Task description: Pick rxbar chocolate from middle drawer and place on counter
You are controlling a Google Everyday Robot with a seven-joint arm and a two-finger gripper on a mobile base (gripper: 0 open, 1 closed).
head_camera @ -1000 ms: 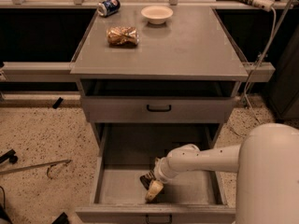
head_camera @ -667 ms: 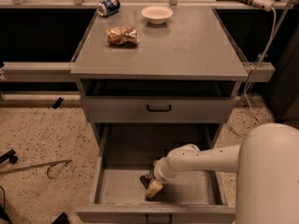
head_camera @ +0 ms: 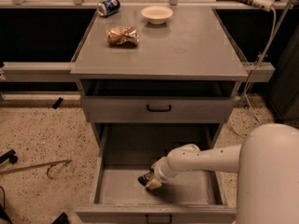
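Observation:
The middle drawer [head_camera: 107,190] is pulled open below a closed drawer with a black handle. My arm reaches into it from the right, and my gripper [head_camera: 150,181] is low over the drawer floor near its middle front. A small dark flat thing, which looks like the rxbar chocolate [head_camera: 145,177], sits right at the gripper's tip. I cannot tell whether it is gripped or only touched. The counter [head_camera: 187,45] is the flat grey top of the cabinet, above and behind the gripper.
On the counter are a crinkled golden-brown snack packet [head_camera: 122,35], a white bowl [head_camera: 157,14] and a tipped blue can [head_camera: 108,6]. The closed drawer [head_camera: 159,108] overhangs the open one. A cable [head_camera: 266,45] hangs at the right. Loose items lie on the speckled floor at left.
The gripper end has shifted very slightly inside the drawer. Its fingers have partly closed. Nothing outside the drawer has moved.

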